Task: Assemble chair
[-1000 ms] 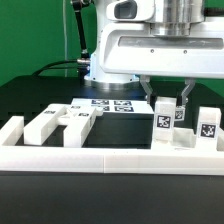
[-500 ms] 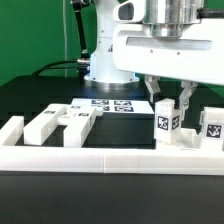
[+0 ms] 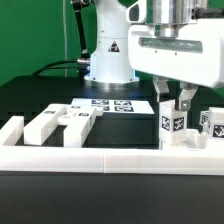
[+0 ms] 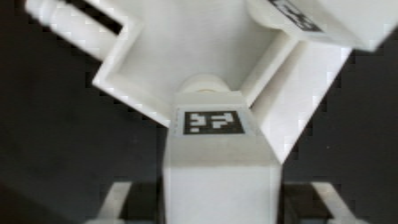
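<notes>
The end effector (image 3: 173,101) has shifted toward the exterior view's right; fingers straddle the tagged post (image 3: 173,125); grip unclear

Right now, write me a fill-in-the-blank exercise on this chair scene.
1. The tagged post stands between the gripper's two ____.
2. The marker board lies flat on the ____ table.
3. The loose white parts lie toward the exterior view's ____.
4. In front of everything runs a long low white ____.

Missing words: fingers; black; left; rail
</notes>
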Controlling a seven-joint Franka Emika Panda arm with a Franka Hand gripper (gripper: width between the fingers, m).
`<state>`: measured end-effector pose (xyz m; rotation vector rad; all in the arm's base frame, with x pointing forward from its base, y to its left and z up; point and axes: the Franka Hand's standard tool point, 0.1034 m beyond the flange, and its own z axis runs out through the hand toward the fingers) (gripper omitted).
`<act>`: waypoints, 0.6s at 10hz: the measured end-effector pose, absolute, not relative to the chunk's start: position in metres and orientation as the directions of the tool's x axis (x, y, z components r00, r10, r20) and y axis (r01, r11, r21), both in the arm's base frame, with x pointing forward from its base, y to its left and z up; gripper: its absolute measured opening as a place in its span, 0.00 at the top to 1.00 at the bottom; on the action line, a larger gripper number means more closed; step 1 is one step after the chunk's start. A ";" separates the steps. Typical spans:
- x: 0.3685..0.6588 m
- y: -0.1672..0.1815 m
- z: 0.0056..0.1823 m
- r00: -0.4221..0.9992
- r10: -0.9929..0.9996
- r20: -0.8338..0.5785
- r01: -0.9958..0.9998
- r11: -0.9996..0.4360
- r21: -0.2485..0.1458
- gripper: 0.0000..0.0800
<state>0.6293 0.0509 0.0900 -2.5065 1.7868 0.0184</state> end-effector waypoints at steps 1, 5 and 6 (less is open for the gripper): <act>0.629 0.053 0.090 0.261 -0.964 -0.049 -0.965 -0.259 -0.043 0.64; 0.632 0.058 0.089 0.035 -0.998 -0.055 -0.998 -0.032 -0.057 0.64; 0.632 0.058 0.089 0.035 -0.998 -0.056 -0.998 -0.032 -0.057 0.64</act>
